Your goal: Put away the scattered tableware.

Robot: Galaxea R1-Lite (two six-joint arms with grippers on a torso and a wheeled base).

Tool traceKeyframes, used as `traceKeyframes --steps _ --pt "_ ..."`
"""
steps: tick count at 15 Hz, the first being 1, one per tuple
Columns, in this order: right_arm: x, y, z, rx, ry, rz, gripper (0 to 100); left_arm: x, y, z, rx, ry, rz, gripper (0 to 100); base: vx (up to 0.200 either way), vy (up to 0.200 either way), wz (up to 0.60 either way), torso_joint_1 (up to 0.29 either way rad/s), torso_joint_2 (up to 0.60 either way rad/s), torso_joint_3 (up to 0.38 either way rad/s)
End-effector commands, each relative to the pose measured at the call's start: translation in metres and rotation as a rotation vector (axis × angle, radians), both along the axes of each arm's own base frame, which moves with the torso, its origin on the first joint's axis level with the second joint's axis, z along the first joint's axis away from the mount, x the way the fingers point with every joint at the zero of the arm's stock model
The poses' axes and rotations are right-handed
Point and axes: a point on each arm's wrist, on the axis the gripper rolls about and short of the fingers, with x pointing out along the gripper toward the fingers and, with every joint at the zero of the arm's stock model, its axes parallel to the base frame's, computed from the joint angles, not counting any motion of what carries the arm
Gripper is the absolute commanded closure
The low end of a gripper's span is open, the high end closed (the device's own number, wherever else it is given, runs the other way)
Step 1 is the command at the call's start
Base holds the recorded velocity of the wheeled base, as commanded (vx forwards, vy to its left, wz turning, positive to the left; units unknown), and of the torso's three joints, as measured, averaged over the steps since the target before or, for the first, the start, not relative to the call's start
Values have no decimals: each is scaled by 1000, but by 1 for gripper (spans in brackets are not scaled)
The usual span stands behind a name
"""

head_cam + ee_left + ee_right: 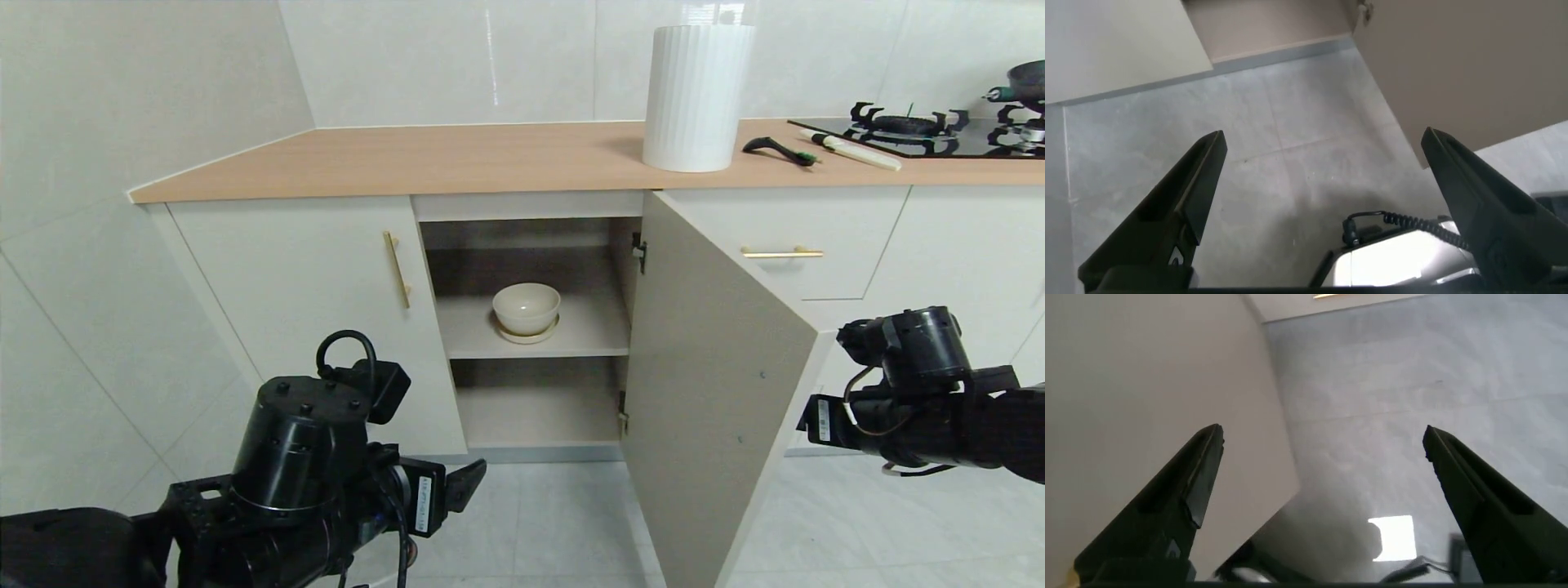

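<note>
Bowl [526, 307] rests on a small plate [526, 333], both pale, on the upper shelf [588, 327] of the open cupboard under the desk [449, 155]. The lower shelf sits below them. The cupboard door [718, 359] stands swung wide towards the robot's right.

The left tool [1323, 139] hangs low over the tiled floor [555, 506], in front of the closed door to the left of the opening. Its two fingers are spread wide, with nothing between them. The right tool [1323, 434] hangs on the far side of the open door, near its outer face, also spread wide and empty.

On the desk stand a tall white ribbed jar [695, 98], a black-handled utensil [780, 148] and a pale, stick-like utensil [853, 151], just beside a gas hob [922, 131].
</note>
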Motion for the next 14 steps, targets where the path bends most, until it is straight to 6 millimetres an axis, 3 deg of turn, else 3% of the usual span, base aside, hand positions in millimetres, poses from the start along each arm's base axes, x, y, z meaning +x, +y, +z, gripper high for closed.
traceKeyframes --steps 1,2,3,6,9,14 --pt "-2 9 1 6 -5 30 0 1 1 1 -1 -6 6 0 0 0 0 0 0 0" --pt "-2 9 1 6 -5 30 0 1 1 1 -1 -6 6 0 0 0 0 0 0 0" --pt "-6 27 3 14 -13 95 0 4 6 2 18 -16 20 0 0 0 0 0 0 0" --pt "-5 51 7 52 -81 190 0 8 16 10 41 -57 65 0 0 0 0 0 0 0" --pt "9 80 11 112 -152 314 0 15 32 21 42 -99 122 0 0 0 0 0 0 0" --pt "42 129 -5 126 -163 399 0 15 51 36 86 -168 160 0 0 0 0 0 0 0"
